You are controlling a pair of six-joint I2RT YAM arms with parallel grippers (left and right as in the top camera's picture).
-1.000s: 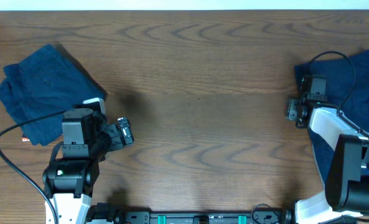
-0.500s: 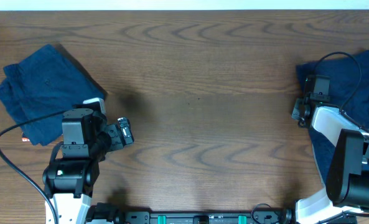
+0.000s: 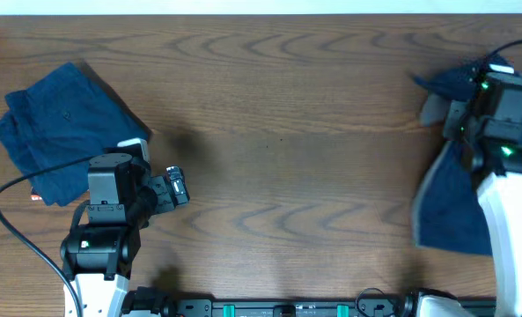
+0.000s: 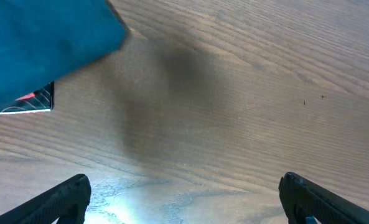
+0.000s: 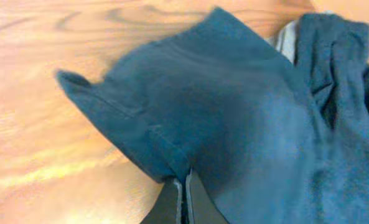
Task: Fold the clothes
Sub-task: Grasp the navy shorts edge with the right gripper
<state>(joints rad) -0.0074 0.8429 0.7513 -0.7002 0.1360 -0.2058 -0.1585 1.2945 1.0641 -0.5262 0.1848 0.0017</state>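
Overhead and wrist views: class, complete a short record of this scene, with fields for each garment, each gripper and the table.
garment one: folded blue garment, lying at the table's left side
garment two: dark blue garment, unfolded, at the right side
left gripper: open, empty, over bare wood
right gripper: shut on the dark blue garment's edge
table: brown wood grain

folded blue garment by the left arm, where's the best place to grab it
On the folded blue garment, probably the pointed corner nearest the open left gripper; it juts out over the table, so approach low from that side.
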